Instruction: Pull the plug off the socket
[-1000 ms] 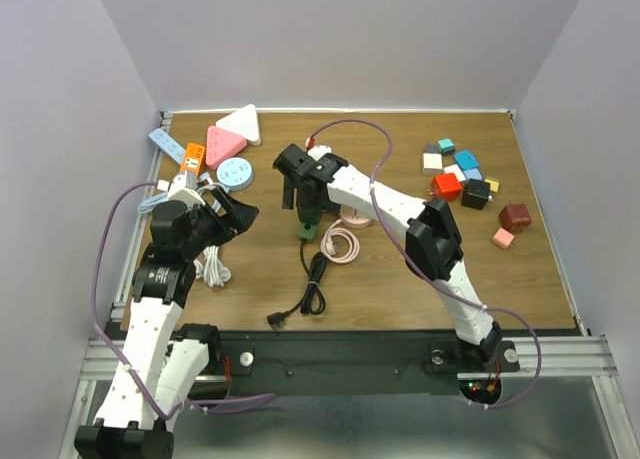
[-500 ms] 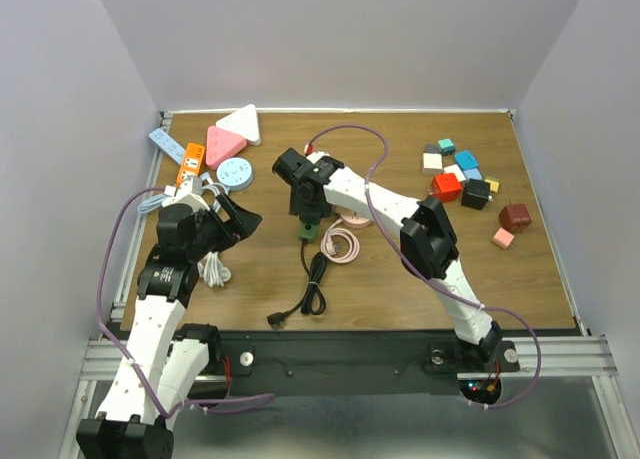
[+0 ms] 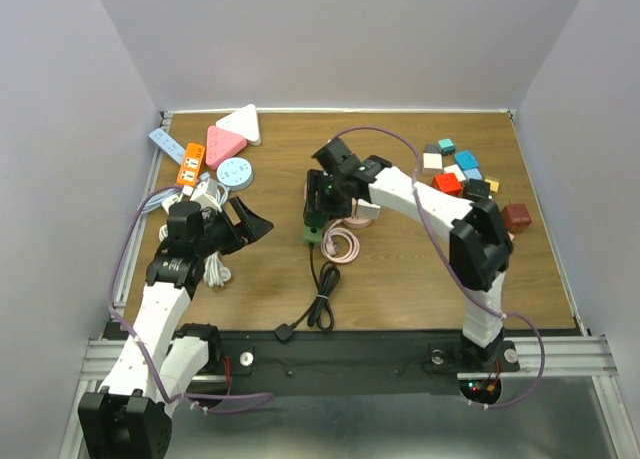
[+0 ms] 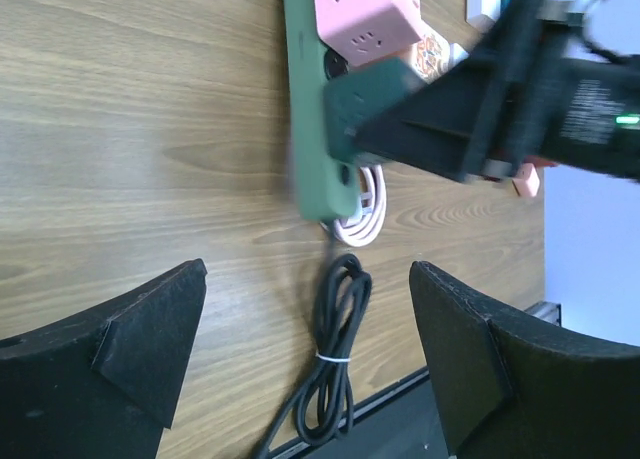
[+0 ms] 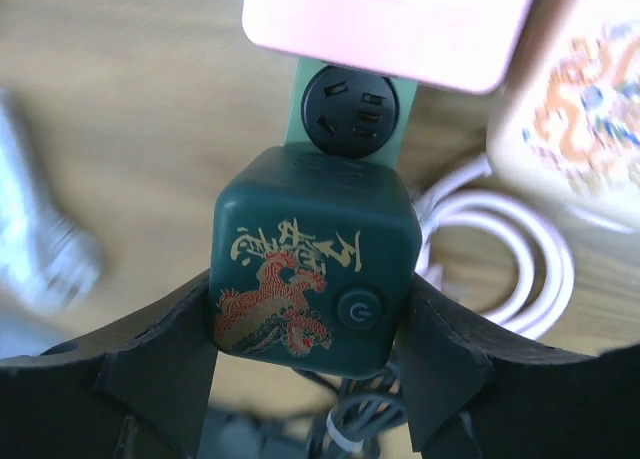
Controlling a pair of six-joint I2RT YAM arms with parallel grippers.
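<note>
Now your right gripper (image 5: 312,314) clamps the plug (image 5: 310,264) at the socket strip (image 4: 308,129); your left gripper (image 4: 310,364) gapes beside that strip.

the dark green plug (image 5: 312,264) bears a power symbol on a round button (image 5: 358,306), beside a red and gold dragon print (image 5: 272,311). the gold characters (image 5: 295,242) above the dragon are too stylised to read.
</note>
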